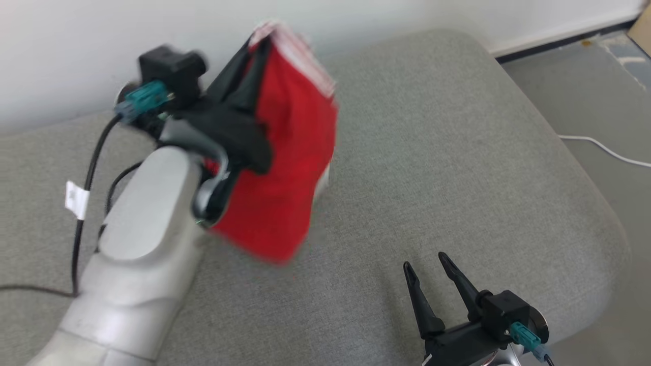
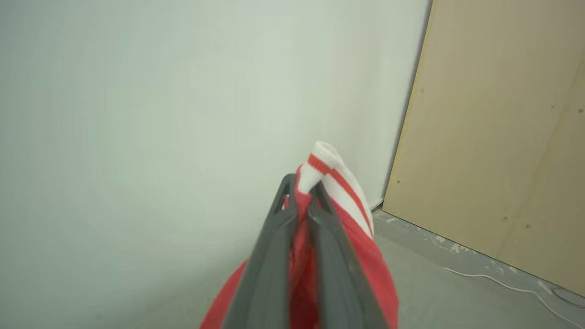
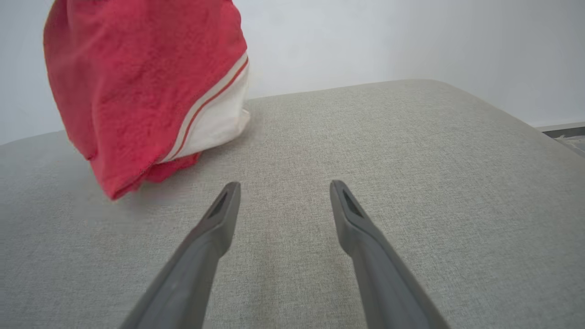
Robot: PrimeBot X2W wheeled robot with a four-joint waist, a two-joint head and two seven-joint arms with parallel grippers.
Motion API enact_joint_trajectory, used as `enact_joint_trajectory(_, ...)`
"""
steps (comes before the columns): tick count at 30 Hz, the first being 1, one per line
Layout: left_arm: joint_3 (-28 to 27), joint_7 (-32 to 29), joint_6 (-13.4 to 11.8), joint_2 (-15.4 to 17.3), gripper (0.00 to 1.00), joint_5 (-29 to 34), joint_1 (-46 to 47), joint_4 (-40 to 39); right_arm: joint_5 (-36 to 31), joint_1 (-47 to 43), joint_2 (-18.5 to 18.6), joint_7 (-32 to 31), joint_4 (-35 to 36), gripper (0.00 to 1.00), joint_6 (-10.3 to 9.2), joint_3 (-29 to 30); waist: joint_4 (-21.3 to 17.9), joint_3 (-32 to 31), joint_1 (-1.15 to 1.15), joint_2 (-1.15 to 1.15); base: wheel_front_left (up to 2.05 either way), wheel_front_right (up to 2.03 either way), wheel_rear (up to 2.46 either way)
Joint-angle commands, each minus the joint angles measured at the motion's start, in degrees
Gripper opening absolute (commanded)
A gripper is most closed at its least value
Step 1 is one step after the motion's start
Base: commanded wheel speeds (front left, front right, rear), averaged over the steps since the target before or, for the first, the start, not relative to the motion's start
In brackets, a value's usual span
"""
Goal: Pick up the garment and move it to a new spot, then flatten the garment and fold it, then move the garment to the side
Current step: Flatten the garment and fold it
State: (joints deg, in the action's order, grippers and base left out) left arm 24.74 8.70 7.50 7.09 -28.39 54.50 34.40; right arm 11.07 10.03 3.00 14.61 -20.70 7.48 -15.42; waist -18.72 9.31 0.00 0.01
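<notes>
The robot's left gripper (image 2: 301, 194) holds a red garment (image 1: 290, 168) aloft above a grey upholstered cushion (image 1: 432, 152), its two dark fingers pinched tight on a bunched fold just below the white, red-striped band at the top of the cloth. The fabric hangs from that grip beside the pale left forearm (image 1: 137, 239), towards the cushion's far left part and close to the white wall (image 1: 76, 40). In the right wrist view the lowest red fold comes down very near the grey surface, with a white striped panel showing at its side; whether it touches cannot be told. The head view shows the garment blurred. The right gripper (image 1: 424, 262) sits well apart from the garment at the cushion's near right, low over the fabric surface, fingers spread wide with nothing between them. A white cable (image 1: 605, 147) lies on the grey floor to the right of the cushion.
</notes>
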Motion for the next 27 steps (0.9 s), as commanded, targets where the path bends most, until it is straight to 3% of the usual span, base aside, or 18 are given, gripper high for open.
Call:
enact_joint_trajectory(1, 1.44, 1.68, -0.12, -0.79, 0.0, -0.85, 1.84, -2.74, 0.39, -0.81, -0.03, -0.13, -0.06, 1.0, 0.03, 0.09, 1.12, -1.77, 0.0, -0.01, 0.0, 0.0, 0.0)
enact_joint_trajectory(10, 6.67, 6.01, -0.1, -2.04, 0.0, -5.76, 2.45, -14.14, 0.56, -1.8, -0.09, -0.5, 0.27, 1.0, 0.03, 0.58, 2.69, -3.59, 0.0, -0.01, 0.0, 0.0, 0.0)
enact_joint_trajectory(24, 12.83, 5.97, -0.2, 4.3, 0.0, -7.55, -14.18, 3.52, 0.9, -2.12, -0.1, -0.9, 1.0, 1.0, 0.03, 0.25, 6.08, -3.01, 0.0, -0.01, 0.0, 0.0, 0.0)
enact_joint_trajectory(27, 12.54, 6.19, -1.49, 5.22, 0.0, -6.93, -15.63, 7.76, 0.94, -2.17, -0.1, -1.12, 1.15, 1.0, 0.03, 0.22, 6.29, -3.13, 0.0, -0.01, 0.0, 0.0, 0.0)
